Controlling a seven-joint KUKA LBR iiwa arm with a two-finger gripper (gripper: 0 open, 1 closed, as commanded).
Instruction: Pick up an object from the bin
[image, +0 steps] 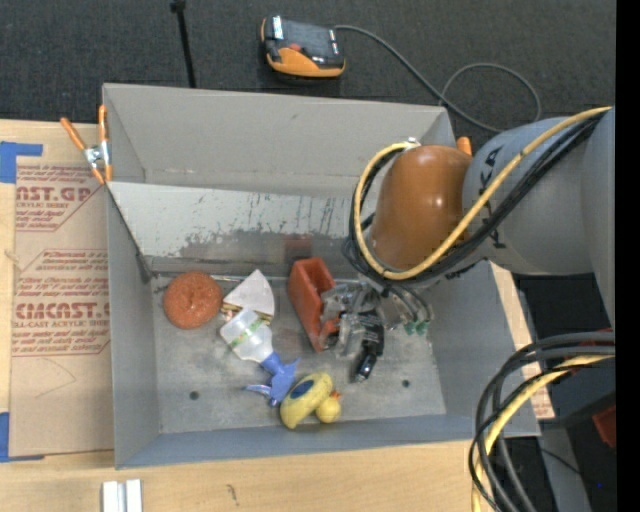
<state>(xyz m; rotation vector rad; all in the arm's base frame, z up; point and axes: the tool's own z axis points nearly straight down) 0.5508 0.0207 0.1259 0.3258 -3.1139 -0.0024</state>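
My gripper (356, 344) is down in the bin's right half, just under the arm's orange cover. It sits right beside a red-orange block (311, 293), which stands tilted to its left and touches or nearly touches it. Whether the block is between the jaws is hidden. A yellow rubber duck (308, 400) lies near the front wall, below and left of the gripper. The blue trigger head of a spray bottle lies just above and left of the duck.
Left of the block lie a white crumpled wrapper (252, 295) and the whitish spray bottle (246, 338). A rough orange ball (192, 299) rests further left. The arm and its cables cover the bin's right side.
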